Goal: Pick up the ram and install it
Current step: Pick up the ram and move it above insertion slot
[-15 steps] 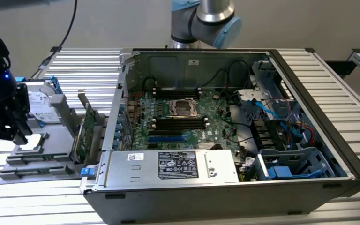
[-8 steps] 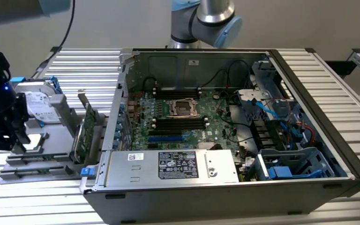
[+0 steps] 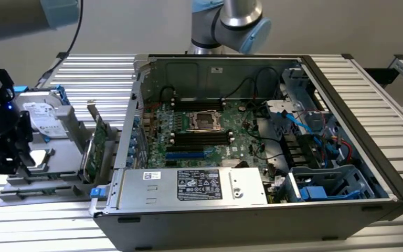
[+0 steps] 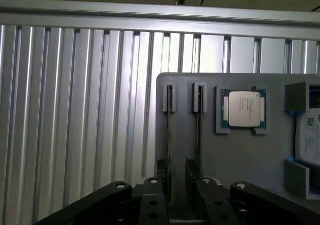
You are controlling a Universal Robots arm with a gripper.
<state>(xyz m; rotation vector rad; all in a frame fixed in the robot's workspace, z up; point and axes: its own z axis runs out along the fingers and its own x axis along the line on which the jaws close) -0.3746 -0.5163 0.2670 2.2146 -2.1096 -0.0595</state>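
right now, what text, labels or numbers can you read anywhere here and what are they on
Nothing reads clearly enough to quote.
black label on the power supply: print too small to read.
white sticker beside it: barcode-like marks, unreadable.
hard drive label: blurred.
processor lid: faint lines of print, unreadable.
small sticker on the case's inner wall: too small.

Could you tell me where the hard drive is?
At the exterior view's left, the hard drive sits on the gray tray, beside the upright green card, outside the case.
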